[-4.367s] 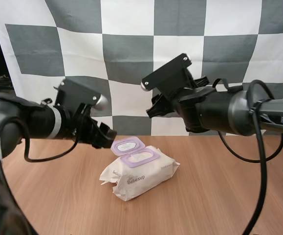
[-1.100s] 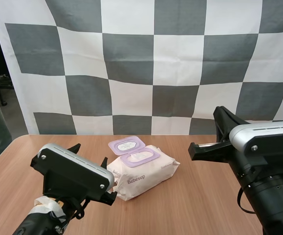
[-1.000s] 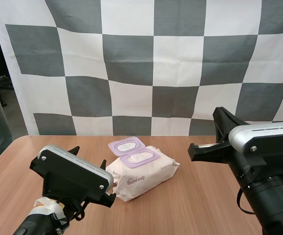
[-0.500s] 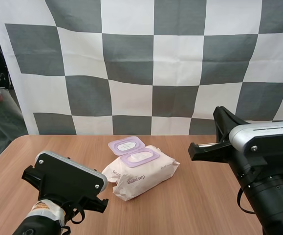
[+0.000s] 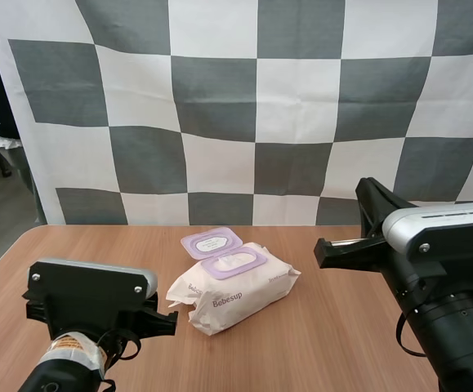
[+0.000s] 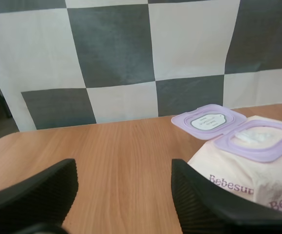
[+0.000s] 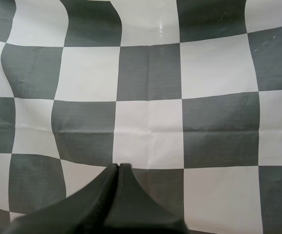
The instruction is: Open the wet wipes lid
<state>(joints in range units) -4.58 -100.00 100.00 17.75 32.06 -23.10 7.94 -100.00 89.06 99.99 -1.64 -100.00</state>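
One pale wet wipes pack [image 5: 234,287], purple lid [image 5: 212,242] flipped open; left gripper [image 6: 123,183] spread, right gripper [image 7: 117,168] pressed together.

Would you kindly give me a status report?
Left gripper open, empty, beside the cream soft pack of wet wipes. Right gripper shut, empty. Purple flip lid open. Nothing in the way.

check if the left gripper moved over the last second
Yes: the left gripper drew back left and nearer, away from the wet wipes pack.

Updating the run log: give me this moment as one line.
lid: open | wet wipes pack: on table | left gripper: open, empty, near pack | right gripper: shut, empty, clear of pack
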